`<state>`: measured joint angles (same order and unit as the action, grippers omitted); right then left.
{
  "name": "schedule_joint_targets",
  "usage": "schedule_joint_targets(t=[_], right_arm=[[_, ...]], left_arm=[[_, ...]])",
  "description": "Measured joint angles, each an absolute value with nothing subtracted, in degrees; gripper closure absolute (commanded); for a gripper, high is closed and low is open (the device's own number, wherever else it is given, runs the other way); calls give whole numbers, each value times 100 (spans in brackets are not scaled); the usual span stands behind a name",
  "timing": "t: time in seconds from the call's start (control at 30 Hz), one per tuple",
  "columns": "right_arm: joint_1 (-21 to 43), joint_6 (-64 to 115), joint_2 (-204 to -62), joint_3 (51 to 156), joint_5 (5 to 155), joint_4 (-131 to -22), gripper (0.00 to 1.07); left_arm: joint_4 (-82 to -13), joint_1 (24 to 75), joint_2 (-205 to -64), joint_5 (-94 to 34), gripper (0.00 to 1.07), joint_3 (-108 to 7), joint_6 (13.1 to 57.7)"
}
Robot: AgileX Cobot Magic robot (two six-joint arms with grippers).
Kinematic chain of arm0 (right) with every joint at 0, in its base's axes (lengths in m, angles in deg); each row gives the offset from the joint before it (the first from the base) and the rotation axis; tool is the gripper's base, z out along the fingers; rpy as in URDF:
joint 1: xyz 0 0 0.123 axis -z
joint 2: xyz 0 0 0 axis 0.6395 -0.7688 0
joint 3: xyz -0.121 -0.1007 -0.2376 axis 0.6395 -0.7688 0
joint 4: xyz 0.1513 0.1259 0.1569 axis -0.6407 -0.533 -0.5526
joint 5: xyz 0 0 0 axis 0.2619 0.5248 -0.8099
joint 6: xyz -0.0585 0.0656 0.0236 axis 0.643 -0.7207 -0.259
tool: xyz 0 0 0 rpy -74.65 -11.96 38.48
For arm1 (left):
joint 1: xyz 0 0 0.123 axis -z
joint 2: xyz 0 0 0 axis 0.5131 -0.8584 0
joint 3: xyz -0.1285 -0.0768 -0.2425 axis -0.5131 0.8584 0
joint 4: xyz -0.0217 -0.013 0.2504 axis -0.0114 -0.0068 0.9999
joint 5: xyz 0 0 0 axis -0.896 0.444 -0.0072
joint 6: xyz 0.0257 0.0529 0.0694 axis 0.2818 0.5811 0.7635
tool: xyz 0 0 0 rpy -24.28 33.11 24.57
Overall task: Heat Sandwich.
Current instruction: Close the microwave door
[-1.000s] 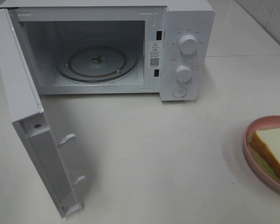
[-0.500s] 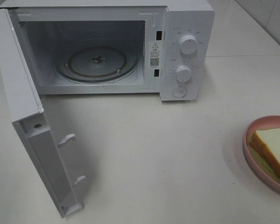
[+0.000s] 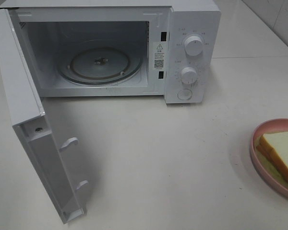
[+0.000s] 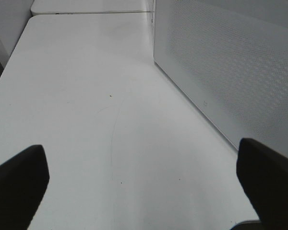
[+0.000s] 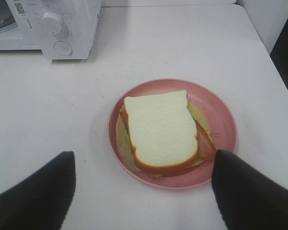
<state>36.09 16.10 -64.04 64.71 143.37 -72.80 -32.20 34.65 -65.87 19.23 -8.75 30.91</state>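
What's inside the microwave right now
Inside the open microwave only the round glass turntable lies on its floor, with nothing on it. The door hides no part of the cavity; the ceiling is out of sight.

Even, bright overhead light is washing the white worktop [image 3: 182,153] nearly featureless. The open microwave [image 3: 105,48] is casting a soft shadow just beneath its door. Both wrist views' near edges are blurring into dark shapes.

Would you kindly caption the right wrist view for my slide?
Open right gripper poised above the sandwich on its pink plate, microwave behind.
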Motion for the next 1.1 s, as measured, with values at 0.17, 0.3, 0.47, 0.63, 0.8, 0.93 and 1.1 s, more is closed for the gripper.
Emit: schedule_joint_targets(t=[0.17,0.3,0.47,0.63,0.8,0.93,1.1], right_arm=[[3609,1610,-6404,6471,14337,-7280,31],[3609,1610,-6404,6471,14337,-7280,31],[3609,1610,-6404,6471,14337,-7280,31],[3609,1610,-6404,6471,14337,-7280,31],[3609,1610,-6404,6471,14331,-7280,32],[3609,1610,-6404,6471,14331,-7280,32],[3609,1610,-6404,6471,14331,-7280,32]], left_arm=[[-3180,3465,-6679,1654,8,-961,3091],[-3146,3465,-7023,1127,11,-996,3091],[-2968,3465,-7693,525,24,-904,3091],[-2865,3465,-8547,136,66,-789,3079],[-2813,3465,-9355,-403,107,-789,3073],[-2802,3465,-9888,-1159,107,-703,3114],[-2802,3465,-10415,-2626,107,-274,3159]])
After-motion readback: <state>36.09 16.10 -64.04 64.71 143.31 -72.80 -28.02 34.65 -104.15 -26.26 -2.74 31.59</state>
